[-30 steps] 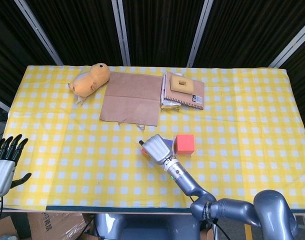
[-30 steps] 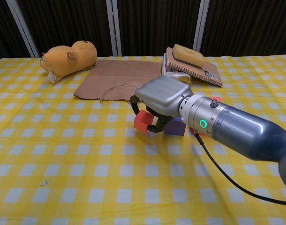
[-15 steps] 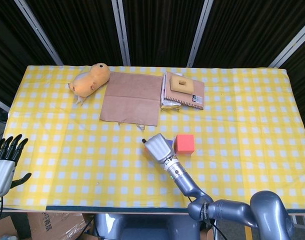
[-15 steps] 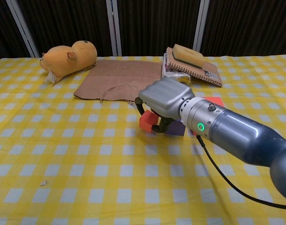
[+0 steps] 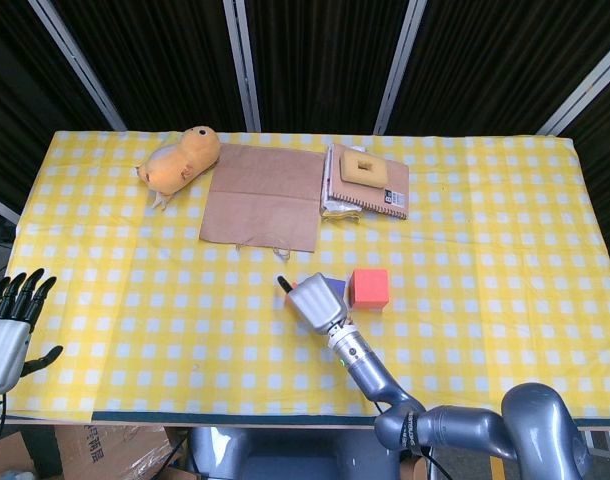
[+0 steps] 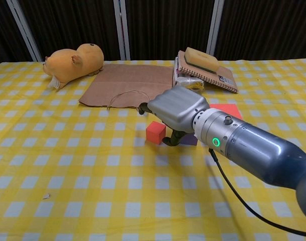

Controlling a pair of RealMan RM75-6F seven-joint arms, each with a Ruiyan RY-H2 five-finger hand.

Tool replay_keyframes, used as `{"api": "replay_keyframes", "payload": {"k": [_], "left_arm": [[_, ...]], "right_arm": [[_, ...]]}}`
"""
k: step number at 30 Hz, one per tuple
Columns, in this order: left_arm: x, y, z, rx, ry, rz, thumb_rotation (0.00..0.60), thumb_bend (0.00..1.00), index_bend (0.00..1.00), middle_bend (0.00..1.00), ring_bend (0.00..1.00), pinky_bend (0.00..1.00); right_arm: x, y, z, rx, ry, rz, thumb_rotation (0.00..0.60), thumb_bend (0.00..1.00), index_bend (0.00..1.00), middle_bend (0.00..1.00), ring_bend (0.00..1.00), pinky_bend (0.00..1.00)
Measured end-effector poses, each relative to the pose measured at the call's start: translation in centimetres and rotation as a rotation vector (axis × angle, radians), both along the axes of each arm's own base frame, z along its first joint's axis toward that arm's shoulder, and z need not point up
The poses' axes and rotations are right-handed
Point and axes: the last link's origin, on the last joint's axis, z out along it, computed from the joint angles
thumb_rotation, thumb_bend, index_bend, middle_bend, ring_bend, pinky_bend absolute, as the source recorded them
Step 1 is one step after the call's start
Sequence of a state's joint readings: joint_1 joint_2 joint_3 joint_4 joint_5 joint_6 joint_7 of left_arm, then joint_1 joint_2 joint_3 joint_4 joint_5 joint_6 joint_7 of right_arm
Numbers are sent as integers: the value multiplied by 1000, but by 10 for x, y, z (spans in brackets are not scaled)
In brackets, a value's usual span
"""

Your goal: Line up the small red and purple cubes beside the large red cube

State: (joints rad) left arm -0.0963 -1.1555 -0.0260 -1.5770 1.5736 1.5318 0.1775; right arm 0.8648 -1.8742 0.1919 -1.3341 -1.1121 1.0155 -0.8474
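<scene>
The right robot hand [image 6: 177, 111] hovers, fingers apart and empty, over the small red cube [image 6: 155, 132] mid-counter; the left robot hand [image 5: 7, 322] rests spread.

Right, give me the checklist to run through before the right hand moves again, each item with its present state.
1. Small red cube rests on the yellow checked tablecloth: ok.
2. Right hand has let go of the small red cube: ok in the chest view, with cloth showing between the cube and the dark fingers.
3. Small purple cube sits next to the large red cube: ok, though the hand covers most of it.
4. All three cubes form one straight row: cannot tell, the hand hides the middle.
5. Left hand is away from the cubes: ok, it is at the table's near left edge.
</scene>
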Motion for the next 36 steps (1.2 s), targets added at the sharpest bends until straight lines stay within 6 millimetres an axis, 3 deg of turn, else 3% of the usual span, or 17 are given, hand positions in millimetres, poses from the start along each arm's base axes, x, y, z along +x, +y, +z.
{"api": "replay_keyframes", "payload": {"k": [19, 36], "left_arm": [[0, 0, 0, 0, 0, 0, 600, 20, 0, 0, 0, 0], [0, 0, 0, 0, 0, 0, 600, 20, 0, 0, 0, 0]], "right_arm": [[8, 35, 10, 54, -1, 39, 600, 392, 204, 862, 912, 798], [6, 35, -10, 48, 114, 28, 600, 392, 79, 862, 912, 798]]}}
